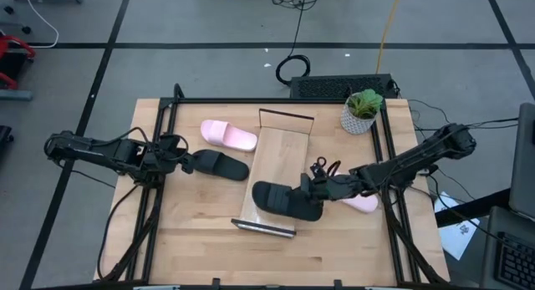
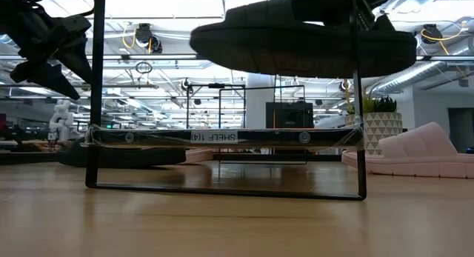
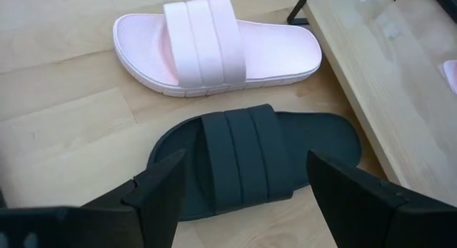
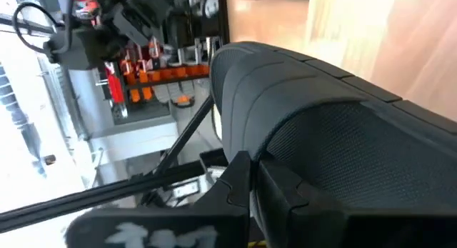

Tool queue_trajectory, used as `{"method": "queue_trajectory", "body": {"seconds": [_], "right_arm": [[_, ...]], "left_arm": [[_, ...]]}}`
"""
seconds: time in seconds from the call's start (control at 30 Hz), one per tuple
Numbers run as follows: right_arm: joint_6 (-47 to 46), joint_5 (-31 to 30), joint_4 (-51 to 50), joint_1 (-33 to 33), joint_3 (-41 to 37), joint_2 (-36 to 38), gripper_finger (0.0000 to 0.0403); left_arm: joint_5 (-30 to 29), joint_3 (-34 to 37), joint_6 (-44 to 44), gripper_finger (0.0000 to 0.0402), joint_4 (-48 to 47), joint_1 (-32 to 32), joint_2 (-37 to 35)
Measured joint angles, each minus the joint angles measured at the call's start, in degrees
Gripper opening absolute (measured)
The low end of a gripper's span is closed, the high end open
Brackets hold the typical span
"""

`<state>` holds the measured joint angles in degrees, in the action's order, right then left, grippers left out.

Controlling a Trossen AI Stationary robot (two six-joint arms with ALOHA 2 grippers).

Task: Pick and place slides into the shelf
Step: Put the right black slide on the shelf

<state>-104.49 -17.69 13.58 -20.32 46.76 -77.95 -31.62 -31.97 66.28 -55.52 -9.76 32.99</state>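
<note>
Carrying black slide over shelf: right gripper clamped on its edge (rubbery, light, flexes); left gripper open.

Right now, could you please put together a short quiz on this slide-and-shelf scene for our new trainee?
1. True or false: the right claw is shut on a black slide held above the shelf.
2. Which slide lies in front of the open left claw? A) a pink one B) the second black slide C) none
3. Fill in: the potted plant stands near the table's far ____ corner.

Key: 1 true; 2 B; 3 right. The nearer pink slide lies beyond the black one, and the other pink slide lies under the right arm.
</note>
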Motion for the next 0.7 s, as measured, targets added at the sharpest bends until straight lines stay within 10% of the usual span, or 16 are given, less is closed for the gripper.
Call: {"method": "queue_trajectory", "body": {"seconds": [0.7], "right_arm": [[-2.9,8.9,7.8,5.8,6.4,-12.1,0.0]], "left_arm": [[-1.3,0.0,-1.7,0.0282,0.1,0.0,0.0]]}}
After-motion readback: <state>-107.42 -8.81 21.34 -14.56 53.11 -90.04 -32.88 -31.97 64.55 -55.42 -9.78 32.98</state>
